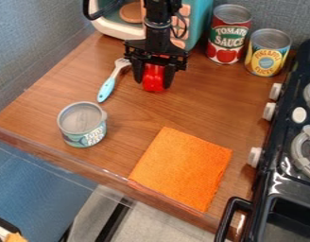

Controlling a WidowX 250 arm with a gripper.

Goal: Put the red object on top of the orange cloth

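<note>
The red object (153, 78) is upright between the fingers of the pincer (153, 84), which close on it from both sides and appear to pinch it. Whether its base is on the wooden surface (202, 106) or just above it, I cannot tell. The black arm (159, 23) comes down to it from 12 o'clock.

Seen from the red object, the orange cloth (183, 168) lies flat between 5 and 6 o'clock, well apart from it, near the surface's front edge. So the grasp looks done, while the carry and the placing are left: lift, travel towards the cloth, lower, let go, draw back. I judge the task to be about a third through.

Farther out, the blue-handled fork (107, 87) lies between 8 and 9 o'clock and the tin (82, 124) stands between 7 and 8. Both are off the direct path to the cloth. The red-labelled can (228, 38) is near 2 o'clock, the yellow-labelled can (268, 53) between 2 and 3, and the stove (280, 163) around 4.
</note>
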